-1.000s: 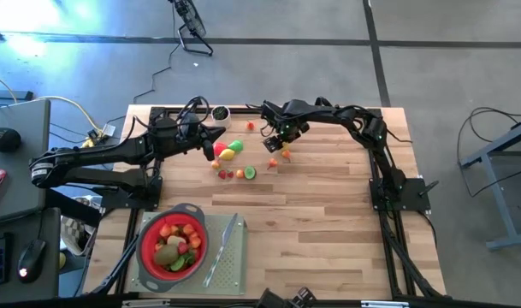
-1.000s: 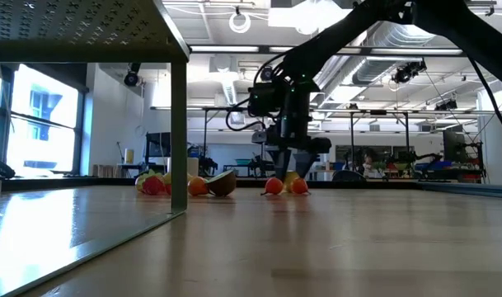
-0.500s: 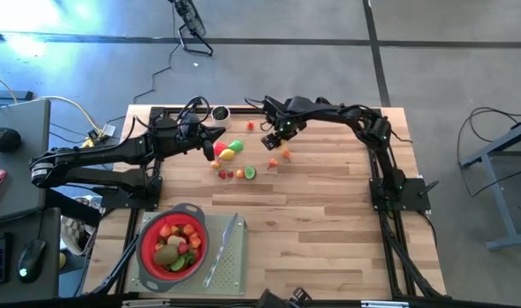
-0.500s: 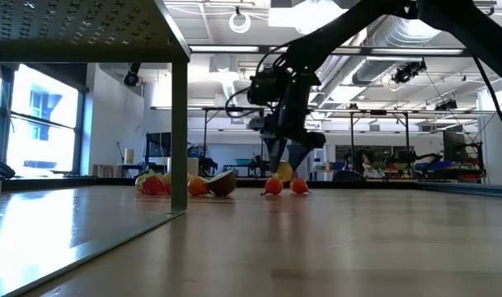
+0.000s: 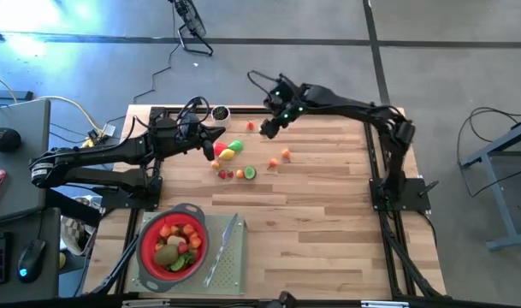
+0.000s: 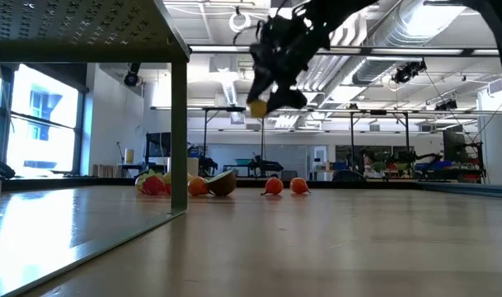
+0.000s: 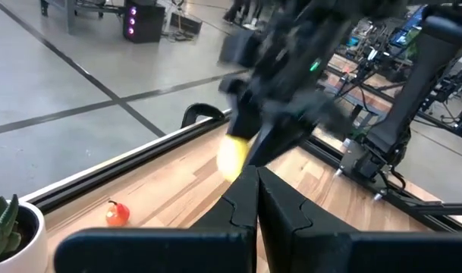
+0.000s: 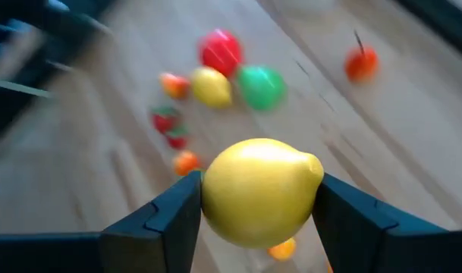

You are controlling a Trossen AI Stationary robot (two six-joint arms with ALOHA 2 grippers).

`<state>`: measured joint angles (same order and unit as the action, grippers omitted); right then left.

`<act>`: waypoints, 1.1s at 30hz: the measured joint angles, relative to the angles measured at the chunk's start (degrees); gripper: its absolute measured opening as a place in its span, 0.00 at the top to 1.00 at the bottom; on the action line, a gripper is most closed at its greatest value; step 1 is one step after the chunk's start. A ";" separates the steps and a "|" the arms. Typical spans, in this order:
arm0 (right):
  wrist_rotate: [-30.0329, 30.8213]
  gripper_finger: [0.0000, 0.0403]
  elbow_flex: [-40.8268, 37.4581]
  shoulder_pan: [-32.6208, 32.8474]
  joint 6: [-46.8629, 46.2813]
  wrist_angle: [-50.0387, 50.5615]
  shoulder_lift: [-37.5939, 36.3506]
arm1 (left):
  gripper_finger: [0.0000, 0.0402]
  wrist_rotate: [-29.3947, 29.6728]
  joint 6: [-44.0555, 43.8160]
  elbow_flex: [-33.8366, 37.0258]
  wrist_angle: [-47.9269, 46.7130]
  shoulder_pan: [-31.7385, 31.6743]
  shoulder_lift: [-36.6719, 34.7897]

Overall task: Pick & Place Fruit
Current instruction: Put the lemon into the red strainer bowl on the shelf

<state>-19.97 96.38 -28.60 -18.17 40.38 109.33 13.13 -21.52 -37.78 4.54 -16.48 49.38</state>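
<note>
Two arms reached over the wooden table (image 5: pixel 328 222). The right gripper (image 5: pixel 266 128) hung in the air near the top centre of the high view, its fingers (image 8: pixel 168 220) clamped on either side of a yellow lemon (image 8: pixel 259 189), lifted well clear of the boards. The left gripper (image 5: pixel 216 135) sat left of centre, jaws pressed fully together and holding nothing, just beside a cluster of loose fruit (image 5: pixel 233 151). Two small orange pieces (image 5: pixel 280 158) lay apart to the right of that cluster. At the lower left of the high view a red strainer (image 5: pixel 173 243) held more fruit, with a grey knife (image 5: pixel 222 248) just beside it on a green mat (image 5: pixel 234 265).
</note>
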 joint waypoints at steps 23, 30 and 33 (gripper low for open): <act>1.93 0.48 0.04 6.85 4.91 -24.91 -13.65 | 1.00 -0.61 -0.04 0.00 5.39 0.00 0.01; 4.92 0.48 0.04 8.80 9.20 -26.04 -13.63 | 1.00 -4.04 -3.57 0.00 17.74 0.01 -0.01; 5.04 0.48 0.04 9.51 10.25 -26.08 -13.63 | 1.00 -4.02 -6.44 0.00 19.18 -0.01 -0.01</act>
<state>-14.93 96.42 -19.10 -7.91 14.31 95.70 9.10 -27.96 -37.78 23.71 -16.49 49.36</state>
